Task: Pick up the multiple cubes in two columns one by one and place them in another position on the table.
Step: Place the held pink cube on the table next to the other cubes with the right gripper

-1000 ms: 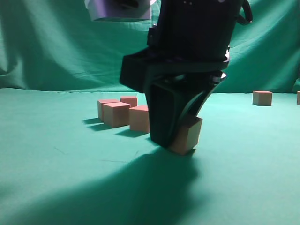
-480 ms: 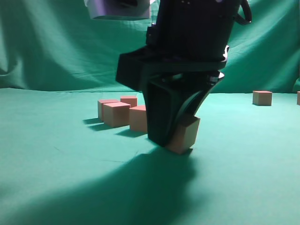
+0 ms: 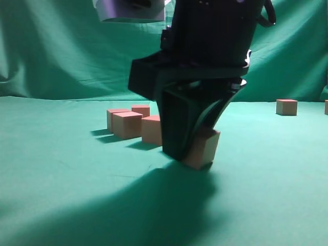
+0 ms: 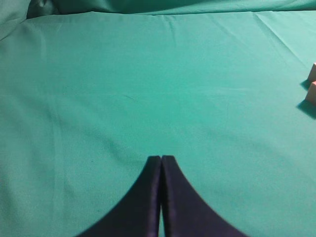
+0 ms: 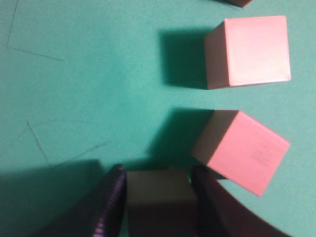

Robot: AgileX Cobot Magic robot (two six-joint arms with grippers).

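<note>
Since the earlier exterior frames, the right gripper [image 3: 187, 148] and the cube [image 3: 204, 148] between its fingers have shifted only slightly; the cube's underside now appears to sit on the table [image 3: 61, 205], just right of the frame centre.

In the right wrist view, the right gripper [image 5: 158, 197] stands at the bottom centre of the frame. Its two dark fingers [image 5: 109, 202] flank the shaded cube [image 5: 158, 195], one on each side, at roughly the cube's width. Whether the pads press the cube or have just left it cannot be told.

Two further cubes lie to the right in that view. The tilted cube [image 5: 242, 150] sits just beside the right-hand finger. The square-set cube [image 5: 252, 52] lies in the upper right of the frame.

In the exterior view, a cluster of cubes [image 3: 128, 123] stands left of centre, behind the gripper. A lone cube [image 3: 286, 106] rests at the far right near the curtain [image 3: 51, 46].

In the left wrist view, the left gripper [image 4: 161, 163] occupies the bottom centre of the frame. Its fingers are pressed together with nothing between them, above bare cloth.
</note>
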